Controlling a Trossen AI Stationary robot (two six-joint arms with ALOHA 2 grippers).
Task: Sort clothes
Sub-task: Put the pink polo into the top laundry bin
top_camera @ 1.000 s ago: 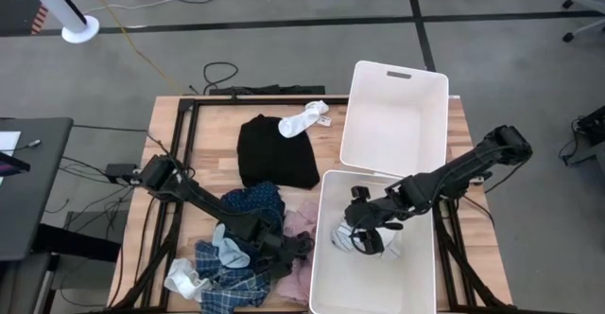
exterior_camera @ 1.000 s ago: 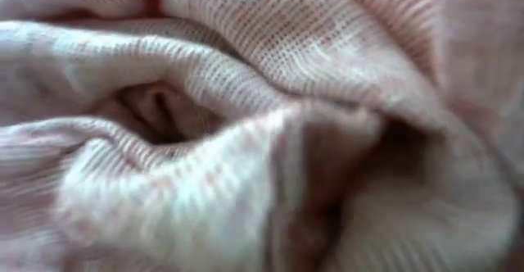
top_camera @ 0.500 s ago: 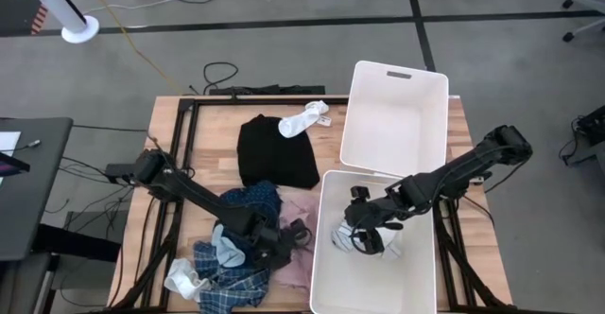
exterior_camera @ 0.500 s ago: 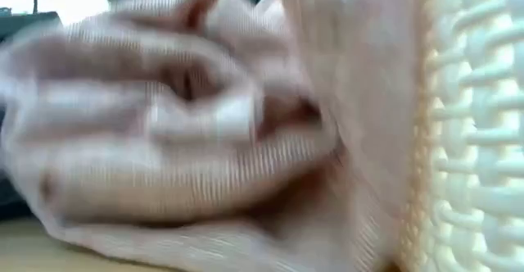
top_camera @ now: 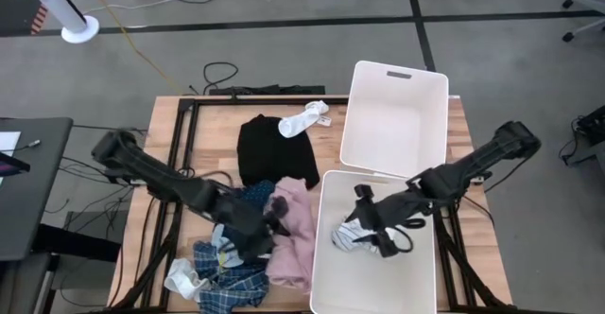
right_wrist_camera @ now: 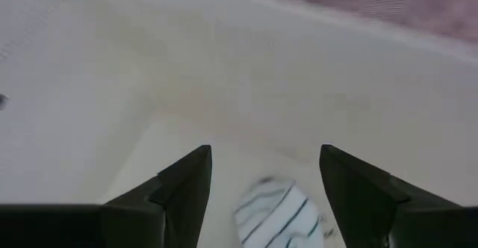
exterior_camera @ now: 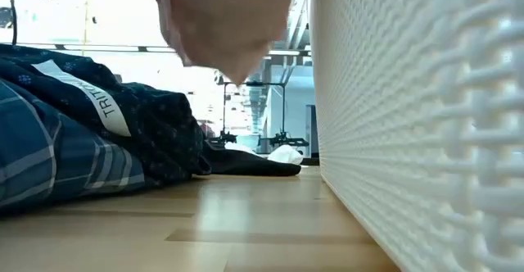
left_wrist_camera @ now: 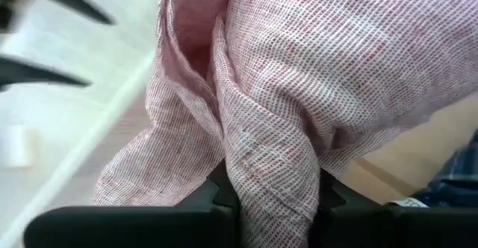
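A: Where's the pink piece (top_camera: 290, 231)?

B: Hanging just beside the near bin (top_camera: 321, 257), my left fingers (left_wrist_camera: 224, 192) clenched on a bunched fold. Light, limp. Right gripper (right_wrist_camera: 265, 175) spread, over a striped sock (right_wrist_camera: 275, 217).

Far bin (top_camera: 393, 115): interior unobstructed, open from above. Near bin (top_camera: 373, 286): striped sock (top_camera: 352, 235) and the spread-fingered right claw (top_camera: 375, 231) occupy its middle; the floor toward the near wall is free. Left claw (top_camera: 271, 218), clamped on the pink piece (top_camera: 293, 234), blocks the lane beside that bin's left wall. Bare surface (top_camera: 213, 130) lies left of the black shirt (top_camera: 274, 151). The plaid shirt (top_camera: 232, 281) and dotted piece (exterior_camera: 155, 120) crowd the near left corner.
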